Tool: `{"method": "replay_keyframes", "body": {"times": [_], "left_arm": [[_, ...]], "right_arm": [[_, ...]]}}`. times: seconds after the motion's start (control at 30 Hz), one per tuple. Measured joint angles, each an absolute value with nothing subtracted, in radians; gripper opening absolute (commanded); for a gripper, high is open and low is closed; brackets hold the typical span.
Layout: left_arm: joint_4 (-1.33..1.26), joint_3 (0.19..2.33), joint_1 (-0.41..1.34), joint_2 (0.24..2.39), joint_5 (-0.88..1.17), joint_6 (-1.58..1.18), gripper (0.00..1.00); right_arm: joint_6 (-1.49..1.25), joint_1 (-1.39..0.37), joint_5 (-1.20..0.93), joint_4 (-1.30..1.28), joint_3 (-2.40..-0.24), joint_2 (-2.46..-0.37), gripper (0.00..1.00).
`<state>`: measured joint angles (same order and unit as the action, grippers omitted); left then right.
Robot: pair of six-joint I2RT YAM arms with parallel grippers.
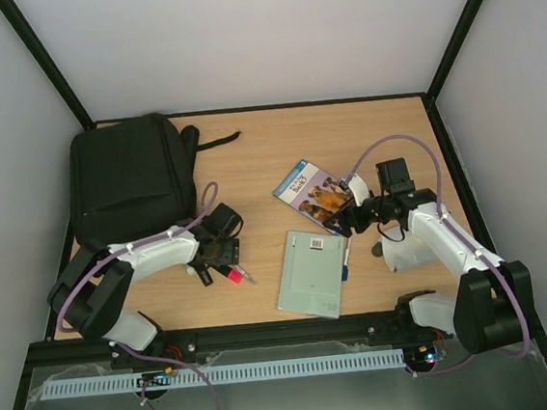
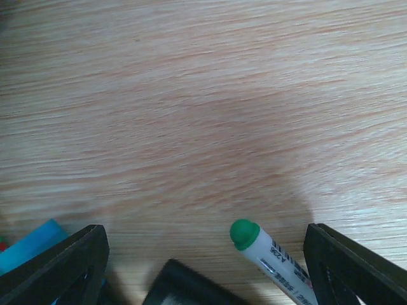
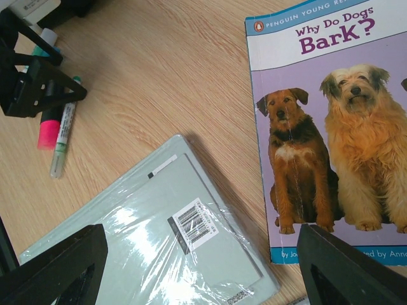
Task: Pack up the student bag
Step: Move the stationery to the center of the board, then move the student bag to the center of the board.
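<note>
The student bag (image 1: 131,180), black and soft, lies flat at the table's far left. My left gripper (image 1: 223,263) hovers just in front of it, open over a few pens. In the left wrist view a white marker with a green cap (image 2: 270,257) lies between the open fingers (image 2: 63,267), untouched. A pink highlighter (image 1: 233,277) lies beside it. My right gripper (image 1: 347,215) is open and empty above the near corner of the dog book (image 3: 331,127) and the plastic-wrapped grey-green notebook (image 3: 159,241).
A blue pen (image 2: 28,244) and a black object (image 2: 184,286) lie by the left jaw. A bag strap (image 1: 214,140) trails right from the bag. Black frame posts and white walls close in the table's sides and back.
</note>
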<state>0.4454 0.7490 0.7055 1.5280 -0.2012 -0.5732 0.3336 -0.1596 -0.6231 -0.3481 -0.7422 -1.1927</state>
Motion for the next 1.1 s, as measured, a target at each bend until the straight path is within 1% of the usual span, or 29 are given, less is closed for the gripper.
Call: {"method": "replay_keyframes", "body": {"times": [0.13, 0.2, 0.23, 0.37, 0.5, 0.7, 0.83, 0.93, 1.0, 1.1], "left_arm": [[0.497, 0.754, 0.695, 1.495, -0.225, -0.570, 0.85], [0.528, 0.772, 0.693, 1.461, -0.241, -0.570, 0.78], [0.540, 0.788, 0.687, 1.443, -0.247, -0.570, 0.77], [0.556, 0.880, 0.624, 1.371, -0.263, -0.557, 0.76], [0.554, 0.952, 0.504, 1.377, -0.287, -0.536, 0.77], [0.569, 1.069, 0.391, 1.539, -0.348, -0.503, 0.78], [0.557, 1.168, 0.369, 1.686, -0.374, -0.481, 0.78], [0.551, 1.206, 0.363, 1.757, -0.385, -0.470, 0.77], [0.548, 1.239, 0.359, 1.810, -0.398, -0.458, 0.72], [0.553, 1.298, 0.356, 1.882, -0.426, -0.448, 0.58]], "right_arm": [[0.334, -0.160, -0.623, -0.349, -0.742, -1.193, 0.82], [0.334, -0.160, -0.624, -0.350, -0.742, -1.193, 0.82], [0.334, -0.160, -0.623, -0.350, -0.742, -1.193, 0.82], [0.334, -0.160, -0.624, -0.355, -0.742, -1.193, 0.82], [0.334, -0.160, -0.623, -0.358, -0.742, -1.193, 0.82], [0.337, -0.160, -0.625, -0.363, -0.742, -1.193, 0.82], [0.341, -0.160, -0.626, -0.364, -0.742, -1.195, 0.82], [0.342, -0.160, -0.627, -0.366, -0.742, -1.198, 0.82], [0.345, -0.160, -0.627, -0.366, -0.742, -1.200, 0.82], [0.349, -0.160, -0.627, -0.367, -0.742, -1.205, 0.82]]}}
